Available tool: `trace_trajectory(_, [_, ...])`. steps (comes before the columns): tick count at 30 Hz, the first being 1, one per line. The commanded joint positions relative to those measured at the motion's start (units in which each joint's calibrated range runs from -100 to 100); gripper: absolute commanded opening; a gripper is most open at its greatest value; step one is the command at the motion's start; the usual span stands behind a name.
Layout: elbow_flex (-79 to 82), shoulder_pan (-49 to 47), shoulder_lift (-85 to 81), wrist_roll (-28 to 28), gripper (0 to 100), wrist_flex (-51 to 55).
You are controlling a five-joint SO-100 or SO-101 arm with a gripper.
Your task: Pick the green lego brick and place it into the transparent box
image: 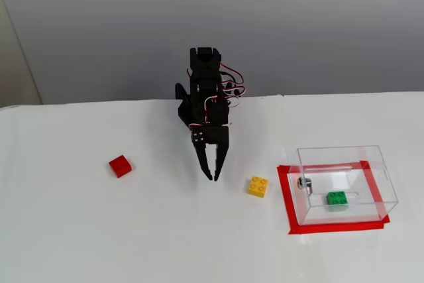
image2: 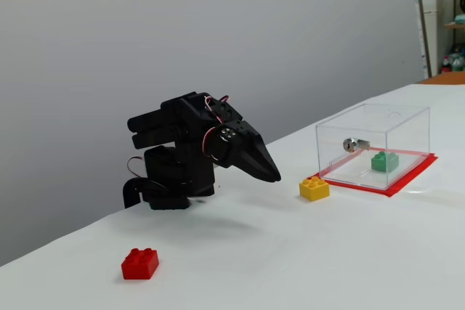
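The green lego brick [image: 337, 200] lies inside the transparent box [image: 377, 175], on its floor; both fixed views show it, the brick [image2: 384, 162] within the clear walls [image2: 407, 125]. A small metal fitting [image: 305, 183] sits on the box's left wall. My black gripper [image: 214, 177] is folded down near the arm's base, fingers together and empty, well left of the box. In the side fixed view its tips [image2: 275, 177] hang just above the table.
A yellow brick [image: 258, 186] lies between the gripper and the box, also in the other fixed view [image2: 314, 188]. A red brick [image: 120, 166] lies to the left [image2: 140, 263]. The box stands in a red tape frame [image: 286, 197] on the white table.
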Motion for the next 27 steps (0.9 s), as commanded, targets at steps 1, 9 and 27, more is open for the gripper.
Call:
trace_trajectory(1, [1.67, -0.15, -0.51, -0.16, 2, -0.38])
trace_trajectory(9, [3.11, -1.18, -0.51, -0.37, 2, 8.67])
trace_trajectory(27, [-0.32, -2.14, -0.42, -0.21, 2, 20.77])
